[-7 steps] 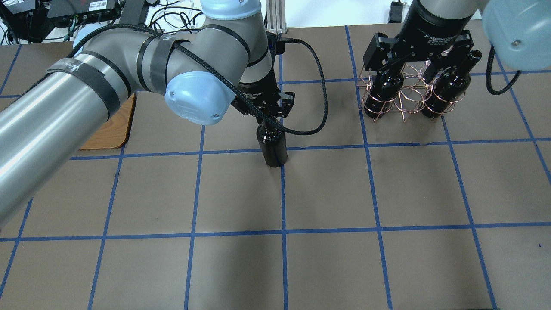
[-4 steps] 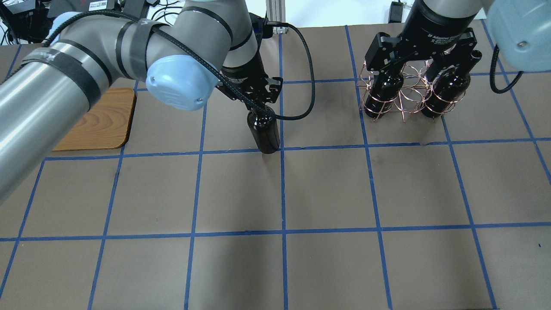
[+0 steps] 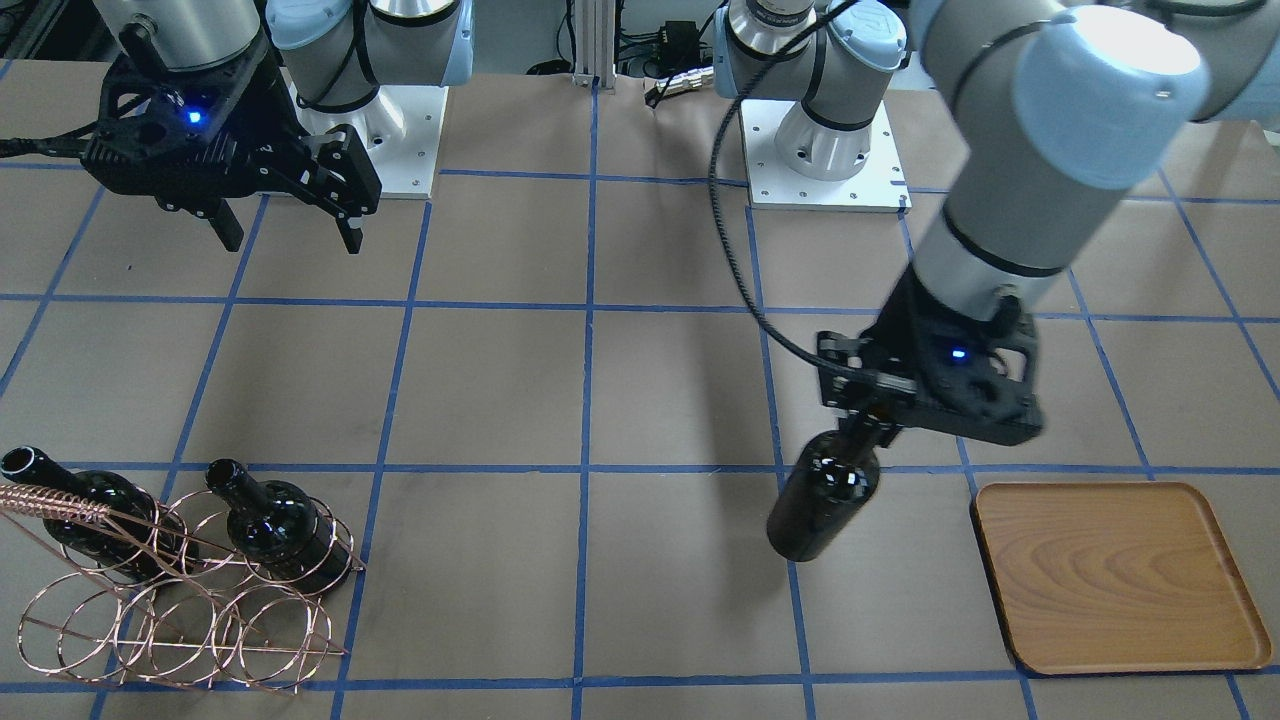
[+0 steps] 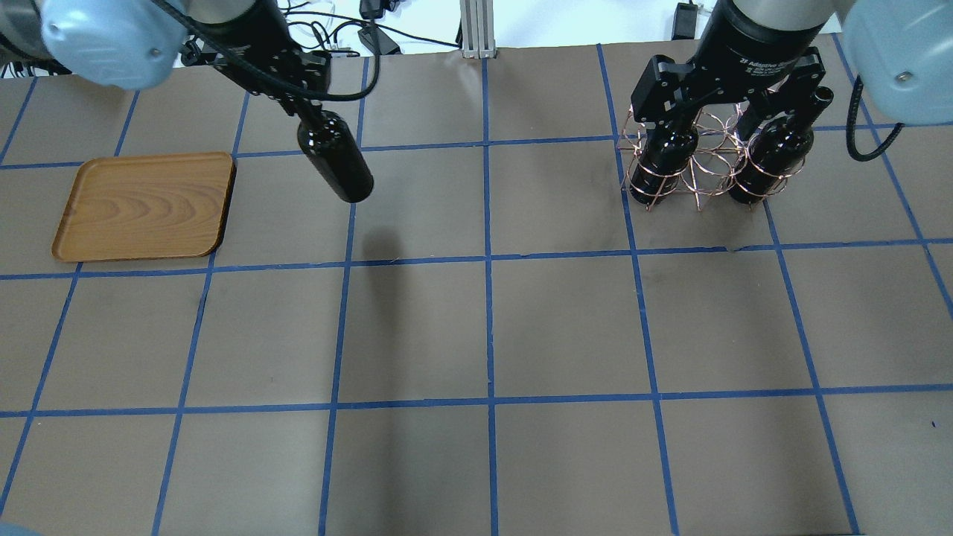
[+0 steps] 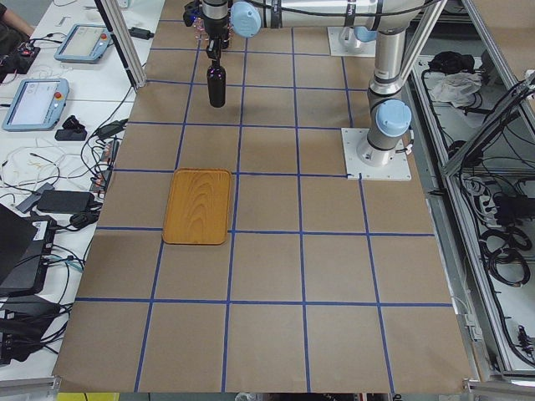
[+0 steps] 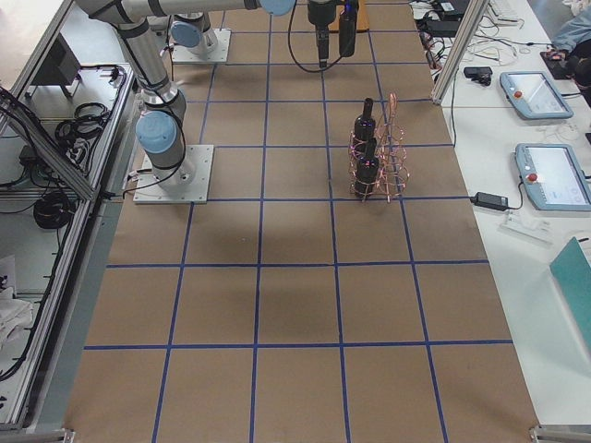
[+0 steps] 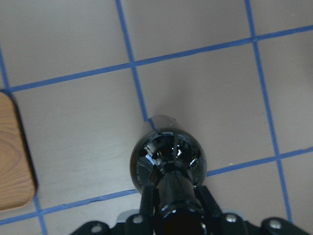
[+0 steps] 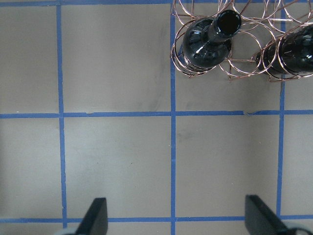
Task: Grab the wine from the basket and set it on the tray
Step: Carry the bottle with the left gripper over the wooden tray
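My left gripper (image 3: 872,425) is shut on the neck of a glossy black wine bottle (image 3: 825,495), which hangs tilted above the table. In the overhead view the bottle (image 4: 336,165) is to the right of the wooden tray (image 4: 145,206), clear of it. The left wrist view shows the bottle (image 7: 168,156) between the jaws and the tray's corner (image 7: 12,161) at the left edge. The copper wire basket (image 4: 700,175) holds two more bottles (image 3: 285,535) (image 3: 75,510). My right gripper (image 3: 292,235) is open and empty, high above the table on the robot's side of the basket (image 8: 230,68).
The two arm bases (image 3: 370,130) (image 3: 825,150) stand at the robot's edge of the table. An aluminium post (image 3: 590,40) rises between them. Blue tape lines grid the brown table. Operator pendants (image 5: 33,100) lie beside the table.
My left arm has carried the bottle left toward the tray and away from the table's middle, uncovering the whole tray. The right arm has hardly moved.
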Motion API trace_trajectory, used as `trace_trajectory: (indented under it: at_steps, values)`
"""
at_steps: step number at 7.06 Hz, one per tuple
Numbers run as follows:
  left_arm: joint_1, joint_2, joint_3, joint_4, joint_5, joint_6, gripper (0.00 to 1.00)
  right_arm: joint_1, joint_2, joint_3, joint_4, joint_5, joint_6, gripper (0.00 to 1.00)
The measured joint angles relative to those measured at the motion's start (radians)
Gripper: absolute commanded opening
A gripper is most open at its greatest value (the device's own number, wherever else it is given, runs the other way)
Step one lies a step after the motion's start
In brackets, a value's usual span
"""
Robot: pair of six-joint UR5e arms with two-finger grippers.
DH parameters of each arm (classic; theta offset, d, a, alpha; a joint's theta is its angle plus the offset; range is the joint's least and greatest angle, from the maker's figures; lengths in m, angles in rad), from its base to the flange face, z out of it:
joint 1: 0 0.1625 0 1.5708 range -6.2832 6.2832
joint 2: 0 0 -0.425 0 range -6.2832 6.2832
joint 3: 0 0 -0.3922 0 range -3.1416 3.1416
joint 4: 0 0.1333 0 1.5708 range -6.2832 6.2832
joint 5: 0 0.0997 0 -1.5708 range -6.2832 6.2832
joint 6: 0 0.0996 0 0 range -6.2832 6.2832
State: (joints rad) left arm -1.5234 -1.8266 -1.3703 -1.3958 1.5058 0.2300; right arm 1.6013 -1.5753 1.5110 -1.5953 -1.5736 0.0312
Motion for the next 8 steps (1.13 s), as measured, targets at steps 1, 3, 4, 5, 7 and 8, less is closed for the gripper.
trace_trajectory:
  at_steps: [1,3,4,5,7,8]
  values:
    - [0.084,-0.001,0.014,-0.008,0.004,0.061,0.00,0.000,0.000,0.000,0.000,-0.003,0.000,1.00]
    - [0.221,-0.021,0.052,-0.019,0.050,0.196,0.00,0.000,0.000,0.000,0.000,-0.005,-0.001,1.00]
    - [0.280,-0.037,0.069,-0.020,0.067,0.261,0.00,0.000,0.000,0.000,0.000,-0.005,-0.001,1.00]
    - [0.331,-0.060,0.090,-0.020,0.074,0.313,0.00,0.000,0.000,0.000,0.000,-0.005,-0.001,1.00]
    - [0.411,-0.127,0.142,-0.019,0.071,0.382,0.00,0.000,0.000,0.001,0.000,-0.004,0.000,1.00]
    - [0.433,-0.156,0.154,-0.018,0.067,0.408,0.00,0.000,0.000,0.001,0.000,-0.004,0.001,1.00]
